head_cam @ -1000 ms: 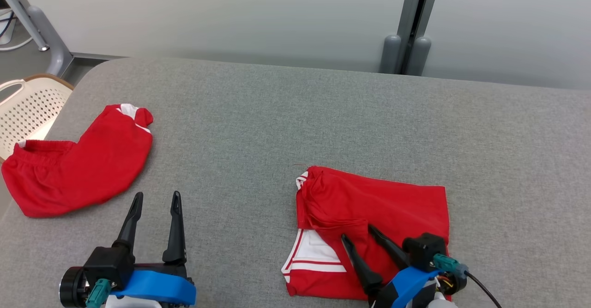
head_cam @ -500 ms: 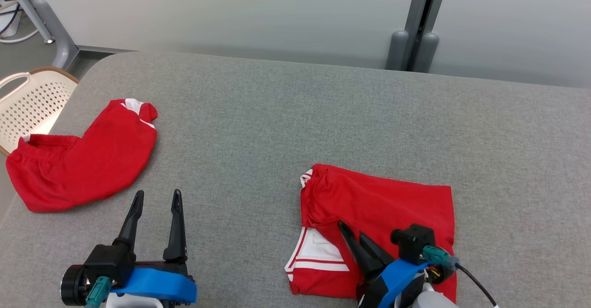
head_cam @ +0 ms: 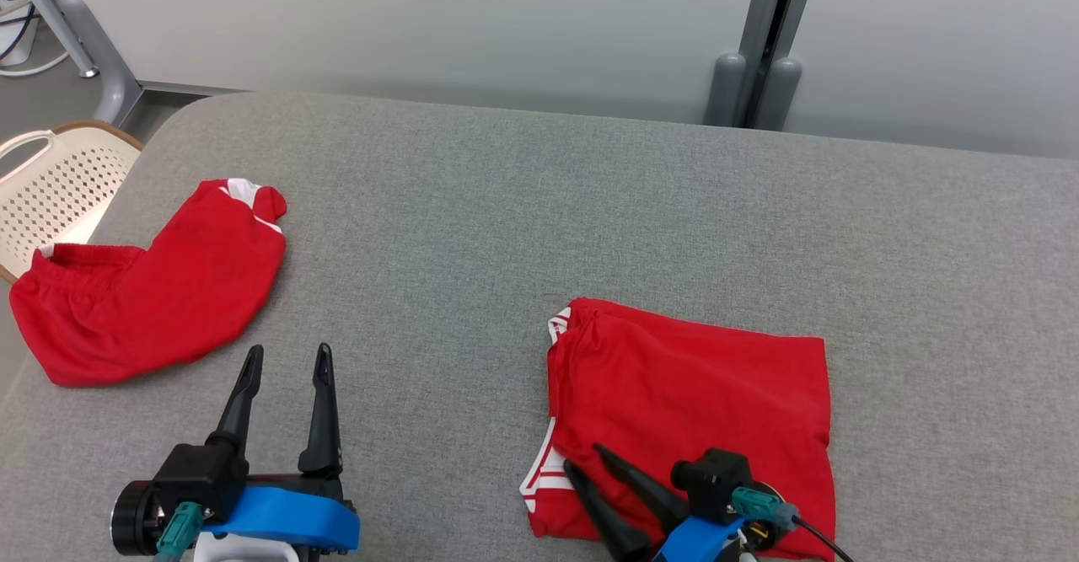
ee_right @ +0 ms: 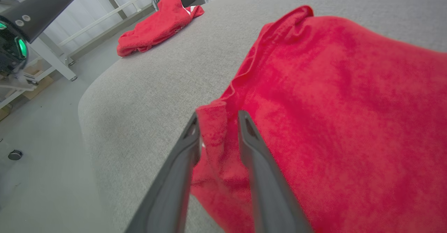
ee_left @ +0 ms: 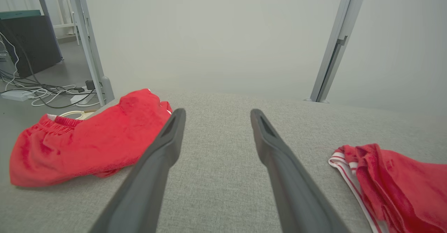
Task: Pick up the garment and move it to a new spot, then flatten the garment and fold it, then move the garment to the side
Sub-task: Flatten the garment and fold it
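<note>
— Since a second ago the right hand (head_cam: 582, 456) has drawn back toward the near edge, dragging red cloth over the white panel.
— Its grip?
— Narrow, pinching the garment (head_cam: 691, 385) at its left edge, near right on the worktop (head_cam: 472, 233). The left hand (head_cam: 289, 350) hovers spread wide.

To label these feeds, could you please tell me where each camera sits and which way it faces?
Head view: on the head, looking down at the grey fabric-covered table; left gripper, right gripper at bottom.
Left wrist view: on the left wrist, along its open fingers, across the table.
Right wrist view: on the right wrist, along fingers closed on the folded red white-trimmed garment.
Shared: all show it and the crumpled red garment.
</note>
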Available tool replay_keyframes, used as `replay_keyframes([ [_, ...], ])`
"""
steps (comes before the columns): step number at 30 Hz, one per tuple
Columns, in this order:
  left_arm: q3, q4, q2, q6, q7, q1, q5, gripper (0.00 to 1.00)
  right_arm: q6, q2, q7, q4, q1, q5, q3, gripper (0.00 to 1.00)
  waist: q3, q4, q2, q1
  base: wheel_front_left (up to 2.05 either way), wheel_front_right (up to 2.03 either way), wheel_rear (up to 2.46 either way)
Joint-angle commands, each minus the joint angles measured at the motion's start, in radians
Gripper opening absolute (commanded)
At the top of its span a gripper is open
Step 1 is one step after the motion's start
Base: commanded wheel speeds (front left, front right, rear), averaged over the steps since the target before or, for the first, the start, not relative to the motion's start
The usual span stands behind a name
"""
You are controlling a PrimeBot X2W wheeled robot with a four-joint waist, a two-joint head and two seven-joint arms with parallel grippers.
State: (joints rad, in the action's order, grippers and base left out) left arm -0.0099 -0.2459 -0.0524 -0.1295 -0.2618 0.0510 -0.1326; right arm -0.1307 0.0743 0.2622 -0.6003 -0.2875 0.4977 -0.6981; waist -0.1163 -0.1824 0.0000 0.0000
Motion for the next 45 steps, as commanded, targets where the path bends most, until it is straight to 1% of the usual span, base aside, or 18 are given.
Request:
replay_keyframes([
  [1, 0.002, -0.001, 0.000, -0.002, -0.004, 0.017, -0.004, 1.00, 0.000, 0.007, 0.003, 0.000, -0.011, 0.008, -0.003, 1.00, -0.001, -0.001, 0.0000, 0.0000, 0.00, 0.00, 0.00],
  [6, 0.009, -0.003, 0.001, -0.002, -0.005, 0.014, -0.005, 1.00, 0.000, 0.014, 0.003, 0.009, -0.014, 0.021, -0.019, 1.00, 0.001, 0.000, 0.0000, 0.0000, 0.00, 0.00, 0.00],
  [10, 0.013, -0.001, 0.001, -0.002, -0.004, 0.008, -0.004, 1.00, 0.000, 0.018, 0.003, 0.044, -0.015, 0.022, -0.012, 1.00, 0.006, 0.006, 0.0000, 0.0000, 0.00, 0.00, 0.00],
  [16, 0.017, 0.005, 0.001, -0.002, -0.004, -0.002, 0.002, 1.00, 0.000, 0.034, 0.003, 0.126, 0.008, -0.009, 0.040, 1.00, 0.018, 0.022, 0.0000, 0.0000, 0.00, 0.00, 0.00],
  [21, 0.022, 0.007, 0.001, -0.002, -0.004, -0.013, 0.006, 1.00, 0.000, 0.047, 0.003, 0.195, 0.032, -0.064, 0.141, 1.00, 0.031, 0.039, 0.0000, 0.0000, 0.00, 0.00, 0.00],
  [28, 0.025, 0.017, 0.002, -0.002, -0.004, -0.025, 0.016, 1.00, 0.000, 0.041, 0.003, 0.273, 0.087, -0.170, 0.353, 1.00, 0.056, 0.069, 0.0000, 0.0000, 0.00, 0.00, 0.00],
  [32, 0.027, 0.021, 0.002, -0.002, -0.005, -0.033, 0.020, 1.00, 0.000, 0.033, 0.003, 0.311, 0.126, -0.216, 0.446, 1.00, 0.072, 0.088, 0.0000, 0.0000, 0.00, 0.00, 0.00],
  [36, 0.025, 0.025, 0.002, -0.002, -0.005, -0.041, 0.026, 1.00, 0.000, 0.023, 0.003, 0.342, 0.165, -0.253, 0.520, 1.00, 0.086, 0.106, 0.0000, 0.0000, 0.00, 0.00, 0.00],
  [45, 0.011, 0.027, -0.005, -0.002, -0.004, -0.064, 0.049, 1.00, 0.000, -0.002, 0.003, 0.399, 0.267, -0.304, 0.636, 1.00, 0.118, 0.125, 0.0000, 0.0000, 0.00, 0.00, 0.00],
])
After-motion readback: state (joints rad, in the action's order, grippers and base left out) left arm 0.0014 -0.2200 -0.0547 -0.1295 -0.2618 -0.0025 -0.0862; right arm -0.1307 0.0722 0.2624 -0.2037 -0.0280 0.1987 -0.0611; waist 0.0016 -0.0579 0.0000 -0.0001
